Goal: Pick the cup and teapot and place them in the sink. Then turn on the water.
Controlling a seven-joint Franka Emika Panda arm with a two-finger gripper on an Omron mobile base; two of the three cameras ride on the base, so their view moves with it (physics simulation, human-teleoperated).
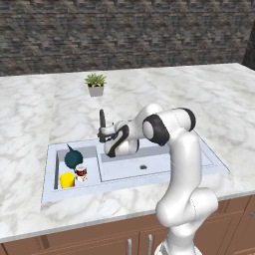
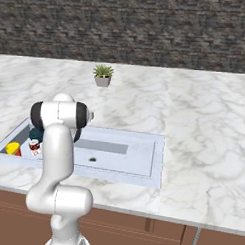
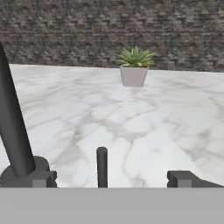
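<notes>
The yellow cup (image 1: 66, 180) (image 2: 13, 148) and the dark teal teapot (image 1: 73, 158) (image 2: 35, 135) stand in the small side basin of the pale sink (image 1: 159, 172) (image 2: 143, 171), the teapot behind the cup. The black faucet (image 1: 102, 121) (image 3: 13, 127) rises at the sink's back edge. No water runs from it. My gripper (image 1: 104, 135) (image 3: 109, 179) is open at the faucet's base. In the hand view the thin upright lever (image 3: 102, 166) stands between my fingertips (image 3: 183, 178), and they are apart from it.
A red-and-white can (image 1: 81, 172) (image 2: 34, 147) stands beside the cup in the side basin. A small potted plant (image 1: 95, 83) (image 2: 102, 75) (image 3: 134, 65) sits on the marble counter behind the sink. A dark brick wall closes the back.
</notes>
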